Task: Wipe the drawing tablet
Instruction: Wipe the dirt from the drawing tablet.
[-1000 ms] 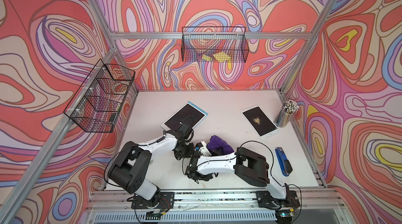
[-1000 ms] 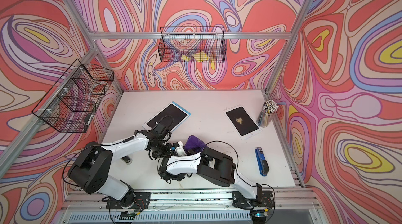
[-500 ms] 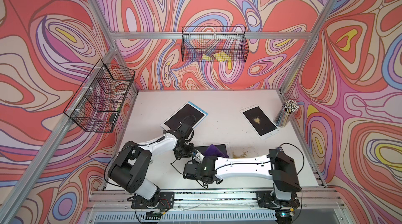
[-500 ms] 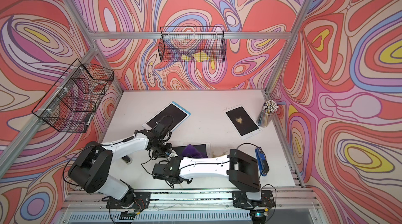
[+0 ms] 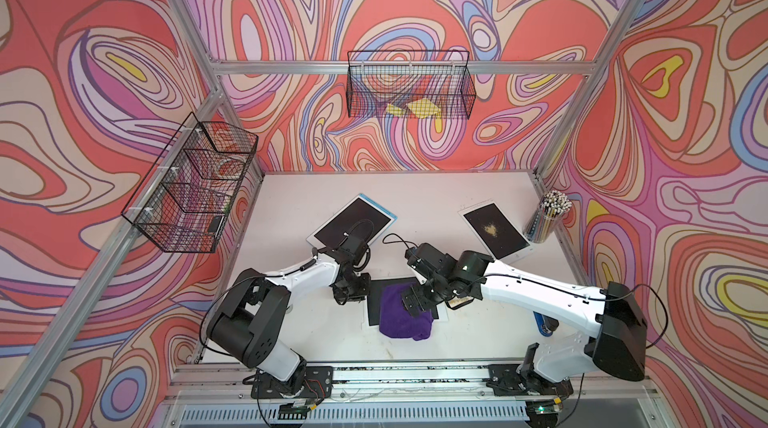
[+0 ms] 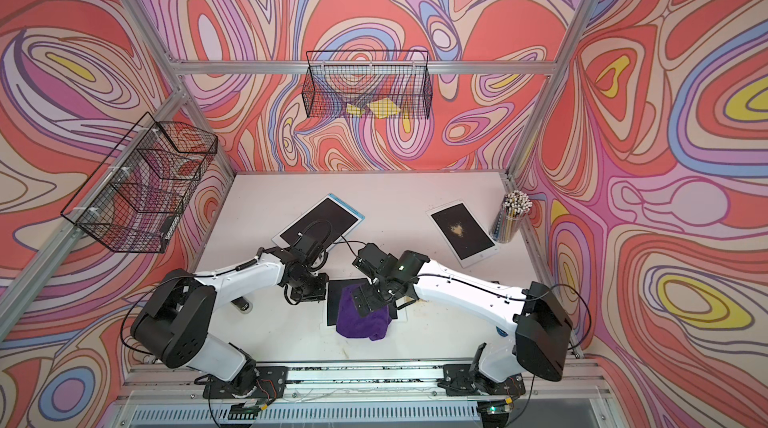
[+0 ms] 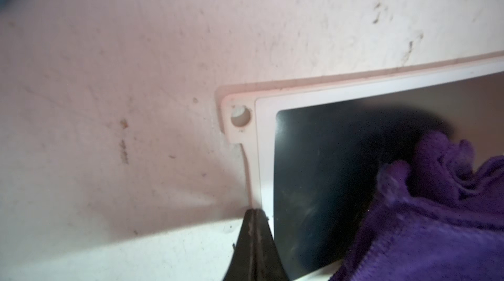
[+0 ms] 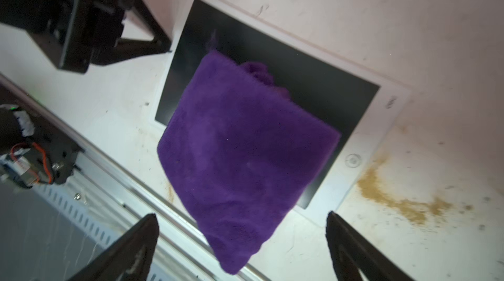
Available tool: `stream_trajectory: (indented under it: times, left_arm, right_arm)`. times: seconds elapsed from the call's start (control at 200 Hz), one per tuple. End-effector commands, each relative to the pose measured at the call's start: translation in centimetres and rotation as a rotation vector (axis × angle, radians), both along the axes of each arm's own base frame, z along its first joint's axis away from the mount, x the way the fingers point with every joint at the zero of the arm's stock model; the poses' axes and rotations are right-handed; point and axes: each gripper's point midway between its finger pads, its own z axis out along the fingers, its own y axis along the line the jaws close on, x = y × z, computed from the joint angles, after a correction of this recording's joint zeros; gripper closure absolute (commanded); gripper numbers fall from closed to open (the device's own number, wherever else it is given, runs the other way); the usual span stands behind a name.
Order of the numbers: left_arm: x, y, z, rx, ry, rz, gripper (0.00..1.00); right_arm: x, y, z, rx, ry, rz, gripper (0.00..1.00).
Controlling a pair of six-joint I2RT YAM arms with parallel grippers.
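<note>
Scene: Two robot arms work at a white counter (image 5: 419,187) enclosed by walls of swirling colour, seen from above.
Tablet: The tablet (image 5: 375,301), with a white frame and dark screen, lies flat near the counter's front edge, between the two arms.
Cloth: A purple cloth (image 5: 405,320) lies loose on the screen's near part. It spills past the tablet's front edge.
Left jaws: They are pressed together with nothing between them. Their tip rests at the outer edge of the tablet's frame, apparently steadying it.
Right jaws: They are spread fully apart above the cloth and grip nothing.
Dirt: A tan powder smear (image 8: 395,197) lies on the counter just beside the frame, off the screen.
Elsewhere: Farther back lie a far tablet (image 5: 353,224) and a speckled tablet (image 5: 496,230), which has a yellowish patch on its screen. A pencil cup (image 5: 548,218) stands near it.
Progress: The uncovered screen looks dark and clean, so the wiping seems largely done. What is under the cloth is hidden.
Left to do: Probably lifting the cloth away. Whether the speckled tablet also needs wiping cannot be told.
</note>
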Motion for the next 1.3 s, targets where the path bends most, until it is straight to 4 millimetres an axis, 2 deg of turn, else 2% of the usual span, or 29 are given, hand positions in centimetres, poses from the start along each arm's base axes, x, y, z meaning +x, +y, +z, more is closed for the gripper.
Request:
stream_trajectory:
  times: [0.0,0.075,0.22,0.366,0.561,0.776,0.971,1.152,1.292]
  left_arm:
    - [-0.4,1.5,-2.7,0.096,0.015,-0.006,1.00]
    - [-0.4,1.5,-2.8,0.097,0.018,-0.005,1.00]
    - [-0.5,1.4,-3.0,0.092,0.023,-0.007,1.00]
    - [-0.5,1.4,-2.9,0.093,0.022,-0.011,1.00]
    - [-0.6,1.4,-2.9,0.092,0.022,-0.010,1.00]
    - [-0.7,1.4,-3.1,0.088,0.028,-0.007,1.00]
    - [-0.6,1.4,-3.0,0.091,0.026,-0.009,1.00]
    - [-0.6,1.4,-3.1,0.089,0.028,-0.008,1.00]
    - [-0.7,1.3,-3.2,0.088,0.030,-0.008,1.00]
  right_arm:
    - [-0.8,2.1,0.3,0.102,0.063,0.019,0.02]
    - [-0.7,1.6,-1.2,0.106,0.127,-0.037,0.03]
    - [0.0,-0.5,-4.0,0.167,0.235,-0.182,0.05]
    - [0.3,-1.2,-5.1,0.203,0.259,-0.218,0.06]
    - [0.1,0.4,-5.3,0.294,0.296,-0.185,0.08]
    - [0.6,1.8,-4.5,0.362,0.286,-0.151,0.10]
    - [0.3,3.1,-2.8,0.469,0.307,-0.120,0.21]
    - [-0.4,2.1,-6.8,0.353,0.364,-0.156,0.24]
    - [-0.1,1.5,-8.2,0.307,0.341,-0.168,0.23]
